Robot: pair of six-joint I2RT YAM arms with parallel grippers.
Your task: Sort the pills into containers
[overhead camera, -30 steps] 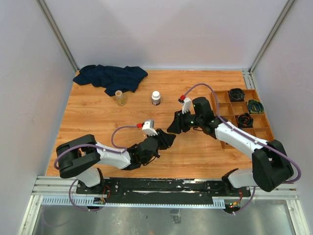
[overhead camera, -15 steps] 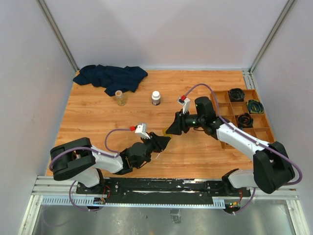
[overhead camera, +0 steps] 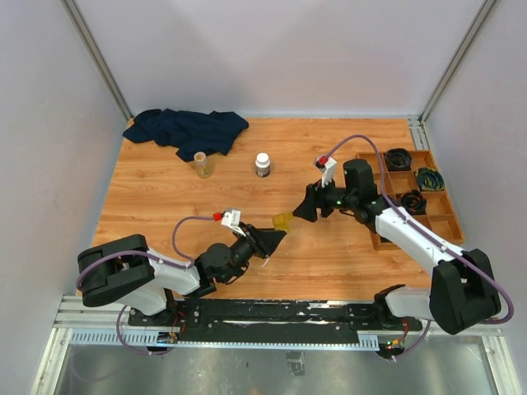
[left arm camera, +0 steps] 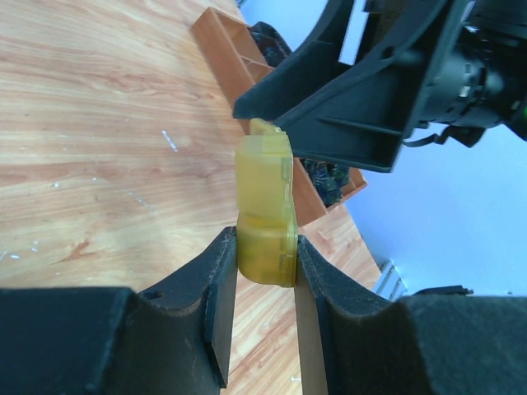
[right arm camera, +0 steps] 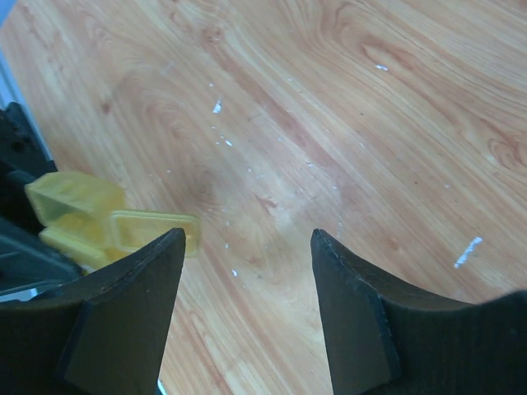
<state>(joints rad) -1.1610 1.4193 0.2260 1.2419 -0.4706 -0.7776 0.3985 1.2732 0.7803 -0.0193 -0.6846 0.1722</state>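
Observation:
My left gripper (overhead camera: pixel 272 237) is shut on the small translucent yellow case (overhead camera: pixel 282 221), holding it above the table; in the left wrist view the case (left arm camera: pixel 265 210) stands on edge between my fingers (left arm camera: pixel 218 304). My right gripper (overhead camera: pixel 306 210) is open and empty, just right of the case; in the right wrist view the case (right arm camera: pixel 99 220) shows at the left, with its lid hinged open. The amber vial (overhead camera: pixel 200 162) stands upright at the back left of the table. No pills are visible.
A white-capped bottle (overhead camera: pixel 263 164) stands behind the middle. A dark blue cloth (overhead camera: pixel 186 130) lies at the back left. A brown wooden compartment tray (overhead camera: pixel 412 193) holding dark coiled items sits at the right edge.
My right gripper has let go of the case and drawn back to the right. My left gripper has risen a little, keeping the yellow case.

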